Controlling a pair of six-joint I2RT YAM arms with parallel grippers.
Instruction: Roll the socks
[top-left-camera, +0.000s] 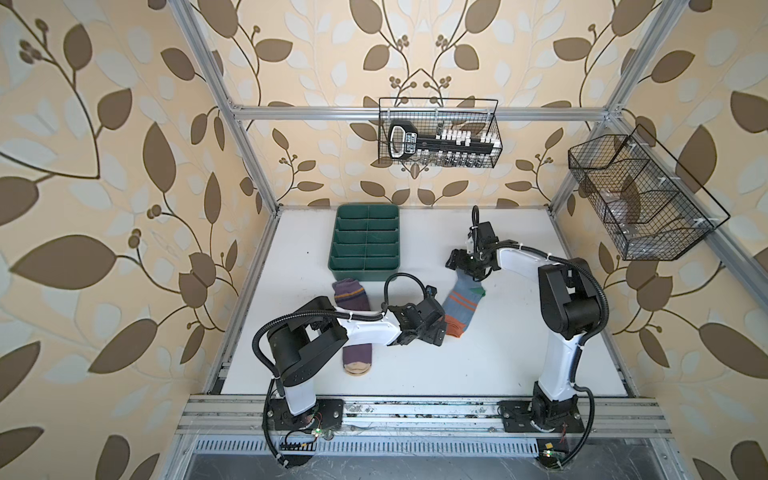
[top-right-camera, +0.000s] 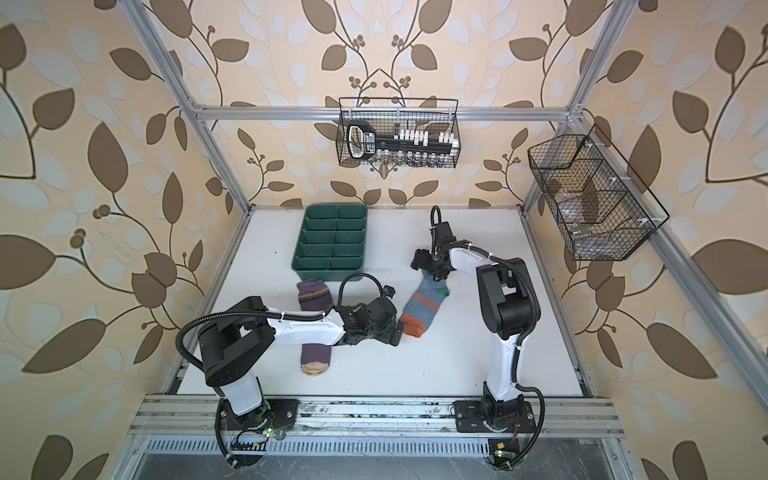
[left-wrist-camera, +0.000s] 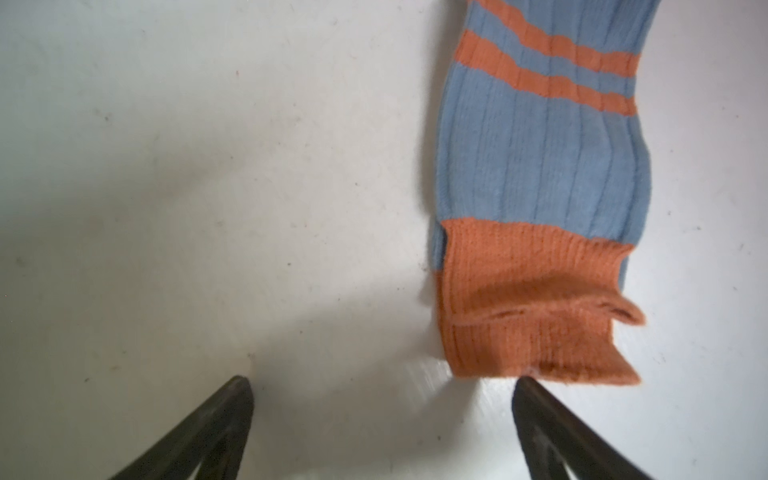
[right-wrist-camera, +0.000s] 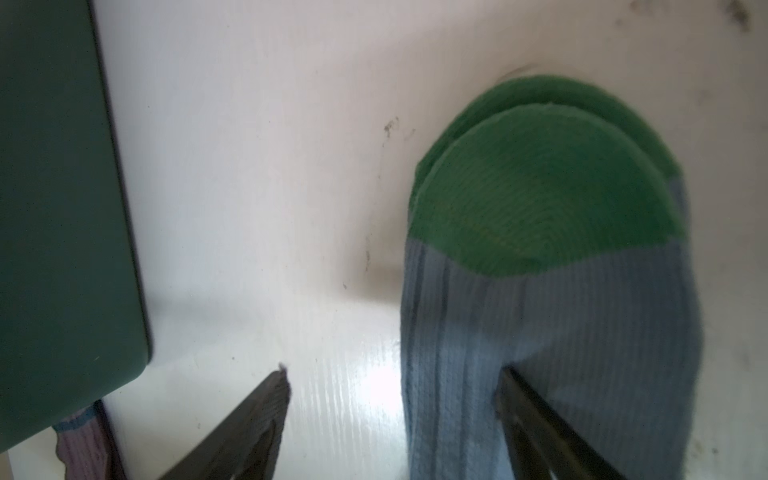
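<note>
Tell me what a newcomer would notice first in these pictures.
A grey-blue ribbed sock with orange stripes lies diagonally mid-table, open left gripper at its orange cuff, open right gripper at its green toe. A purple striped sock lies partly under the left arm, near a green divided tray.

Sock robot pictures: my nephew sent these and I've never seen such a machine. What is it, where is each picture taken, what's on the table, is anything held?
It is a robot with two arms, the left arm and the right arm, standing at a white table. Two pictures look down from above, side by side. The other two come from cameras on each wrist, looking along the jaws. On the table lie a purple sock, partly under the left arm, a grey-blue sock and a green divided tray. The left wrist view shows that sock's orange cuff, the right its green toe. Both pairs of jaws stand open; nothing is held.
</note>
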